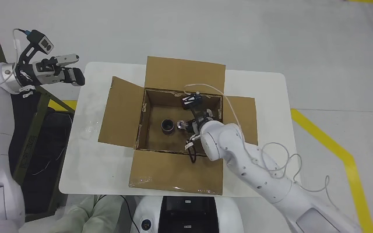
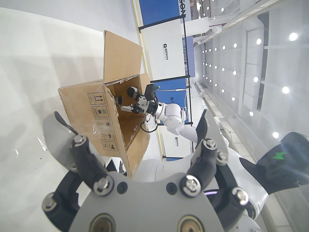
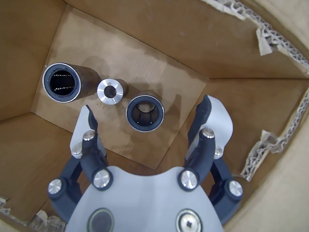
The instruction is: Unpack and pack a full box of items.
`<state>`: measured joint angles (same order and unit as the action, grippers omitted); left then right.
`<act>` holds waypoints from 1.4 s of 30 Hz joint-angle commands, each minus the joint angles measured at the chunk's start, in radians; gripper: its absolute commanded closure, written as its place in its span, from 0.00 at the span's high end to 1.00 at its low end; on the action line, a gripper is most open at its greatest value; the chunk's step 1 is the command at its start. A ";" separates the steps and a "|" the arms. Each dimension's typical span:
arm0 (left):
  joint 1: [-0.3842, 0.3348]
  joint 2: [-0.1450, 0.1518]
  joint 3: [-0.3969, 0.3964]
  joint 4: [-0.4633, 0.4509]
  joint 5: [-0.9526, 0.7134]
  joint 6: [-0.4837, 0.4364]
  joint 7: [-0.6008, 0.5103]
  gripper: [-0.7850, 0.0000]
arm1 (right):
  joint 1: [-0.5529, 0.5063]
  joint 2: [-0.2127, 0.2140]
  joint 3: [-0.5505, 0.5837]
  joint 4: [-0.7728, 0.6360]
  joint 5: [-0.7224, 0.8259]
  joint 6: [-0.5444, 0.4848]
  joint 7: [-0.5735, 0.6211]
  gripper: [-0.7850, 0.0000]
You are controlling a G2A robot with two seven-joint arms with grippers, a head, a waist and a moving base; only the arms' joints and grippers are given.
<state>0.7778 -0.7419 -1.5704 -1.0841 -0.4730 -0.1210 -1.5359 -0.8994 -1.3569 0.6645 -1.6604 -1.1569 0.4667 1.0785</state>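
Now our right gripper (image 3: 146,108) hangs inside cardboard box (image 1: 175,169), spread wide above linear bearing (image 3: 145,113) upright on floor beside small bushing (image 3: 110,91), larger bearing (image 3: 61,82); walls close around. Left gripper (image 1: 73,68) spread, empty, off far-left corner of table (image 1: 87,169).

In the top view's lower right, the right arm (image 1: 256,169) is being seen clad in smooth white rounded shells, with a thin white cable (image 1: 226,99) being trailed from its wrist. The right gripper (image 3: 146,108) is being shown with white-backed fingers (image 3: 221,119) lined in black, black links, silver round-headed screws (image 3: 188,179) and a grey base plate (image 3: 144,201). The same build is being shown on the left gripper (image 2: 130,119); at the top view's upper left its wrist housing (image 1: 35,61) is being seen in black and grey.
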 commanded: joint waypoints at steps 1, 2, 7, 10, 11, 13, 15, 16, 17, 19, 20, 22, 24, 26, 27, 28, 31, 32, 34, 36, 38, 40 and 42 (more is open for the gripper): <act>0.000 0.000 0.000 0.000 0.000 0.000 0.000 1.00 | -0.001 -0.004 0.000 0.006 -0.008 0.001 0.002 0.76; 0.000 0.000 0.000 0.000 0.000 0.000 0.000 1.00 | -0.002 -0.006 0.000 0.010 -0.011 0.000 0.003 0.75; 0.000 0.000 0.000 0.000 0.000 0.000 0.000 1.00 | -0.005 -0.017 0.004 0.031 -0.016 -0.007 0.007 0.77; 0.000 0.000 0.000 0.000 0.000 0.000 0.000 1.00 | -0.008 -0.022 0.008 0.042 -0.024 -0.005 0.009 0.77; 0.000 0.000 0.000 0.000 0.000 0.000 0.000 1.00 | -0.009 -0.024 0.009 0.044 -0.026 -0.005 0.008 0.77; 0.000 0.000 0.000 0.000 0.000 0.000 0.000 1.00 | -0.012 -0.028 0.013 0.048 -0.028 -0.006 0.009 0.78; 0.000 0.000 0.000 0.000 0.000 0.000 0.000 1.00 | -0.016 -0.031 0.018 0.052 -0.030 -0.008 0.009 0.79; 0.000 0.000 0.000 0.000 0.000 0.000 0.000 1.00 | -0.017 -0.032 0.019 0.054 -0.031 -0.009 0.010 0.78; 0.000 0.000 0.000 0.000 0.000 0.000 0.000 1.00 | -0.019 -0.034 0.021 0.056 -0.030 -0.011 0.010 0.77; 0.000 0.000 0.000 0.000 0.000 0.000 0.000 1.00 | -0.021 -0.037 0.025 0.061 -0.030 -0.015 0.008 0.68; 0.000 0.000 0.000 0.000 0.000 0.000 0.000 1.00 | -0.023 -0.039 0.026 0.064 -0.030 -0.017 0.007 0.66; 0.000 0.000 0.000 0.000 0.000 0.000 0.000 1.00 | -0.025 -0.043 0.028 0.069 -0.031 -0.020 0.006 0.59; 0.000 0.000 0.000 0.000 0.000 0.000 0.000 1.00 | -0.028 -0.046 0.031 0.073 -0.033 -0.022 0.007 0.58; 0.000 0.000 0.000 0.000 0.000 0.000 0.000 1.00 | -0.031 -0.049 0.033 0.077 -0.035 -0.025 0.006 0.55; 0.000 0.000 0.000 0.000 0.000 0.000 0.000 1.00 | -0.032 -0.051 0.035 0.080 -0.038 -0.027 0.005 0.52; 0.000 0.000 0.000 0.000 0.000 0.000 0.000 1.00 | -0.033 -0.052 0.035 0.082 -0.040 -0.028 0.005 0.49; 0.000 0.000 0.000 0.000 0.000 0.000 0.000 1.00 | -0.036 -0.057 0.037 0.087 -0.042 -0.032 0.006 0.54; 0.000 0.000 0.000 0.000 0.000 0.000 0.000 1.00 | -0.037 -0.059 0.038 0.090 -0.043 -0.033 0.005 0.54; 0.000 0.000 0.000 0.000 0.000 0.000 0.000 1.00 | -0.037 -0.063 0.038 0.095 -0.046 -0.036 0.006 0.54; 0.000 0.000 0.000 0.000 0.000 0.000 0.000 1.00 | -0.038 -0.067 0.038 0.099 -0.049 -0.038 0.007 0.51; 0.000 0.000 0.000 0.000 0.000 0.000 0.000 1.00 | -0.039 -0.071 0.040 0.103 -0.051 -0.041 0.008 0.53; 0.000 0.000 0.000 0.000 0.000 0.000 0.000 1.00 | -0.041 -0.074 0.042 0.107 -0.053 -0.043 0.007 0.56; 0.000 0.000 0.000 0.000 0.000 0.000 0.000 1.00 | -0.042 -0.077 0.044 0.111 -0.055 -0.045 0.006 0.56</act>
<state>0.7778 -0.7419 -1.5704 -1.0841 -0.4730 -0.1210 -1.5359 -0.9407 -1.4324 0.7073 -1.5522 -1.2106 0.4231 1.0854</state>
